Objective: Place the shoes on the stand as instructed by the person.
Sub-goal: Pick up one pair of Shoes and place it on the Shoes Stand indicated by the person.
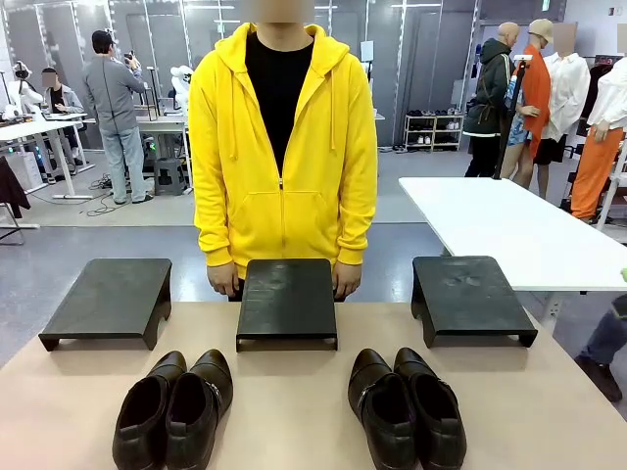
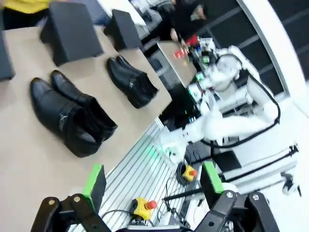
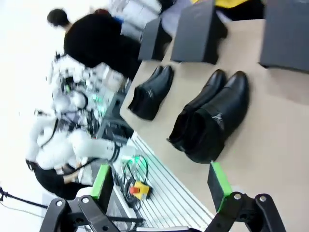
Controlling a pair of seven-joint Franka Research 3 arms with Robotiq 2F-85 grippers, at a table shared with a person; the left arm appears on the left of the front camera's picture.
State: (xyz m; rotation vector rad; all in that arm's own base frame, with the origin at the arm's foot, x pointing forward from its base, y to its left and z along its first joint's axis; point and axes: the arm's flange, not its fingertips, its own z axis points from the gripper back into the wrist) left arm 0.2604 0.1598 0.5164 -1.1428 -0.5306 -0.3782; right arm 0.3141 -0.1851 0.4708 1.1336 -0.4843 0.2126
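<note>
Two pairs of glossy black shoes stand near the table's front edge: the left pair [image 1: 173, 411] and the right pair [image 1: 407, 409]. Three low black stands sit behind them, left [image 1: 108, 299], middle [image 1: 287, 299] and right [image 1: 470, 297]. The person [image 1: 282, 147] in a yellow hoodie stands behind the middle stand, hands low at the far edge. My left gripper [image 2: 152, 186] is open and off the table's near edge, with the left pair [image 2: 70, 118] nearest. My right gripper [image 3: 159, 186] is open too, back from the right pair [image 3: 212, 116]. Neither holds anything.
A white table [image 1: 509, 230] stands at the far right. Below my grippers lies a ribbed metal frame with yellow button boxes [image 2: 142, 208]. The right arm [image 2: 268, 105] shows white beyond the table's edge. Other people stand far back.
</note>
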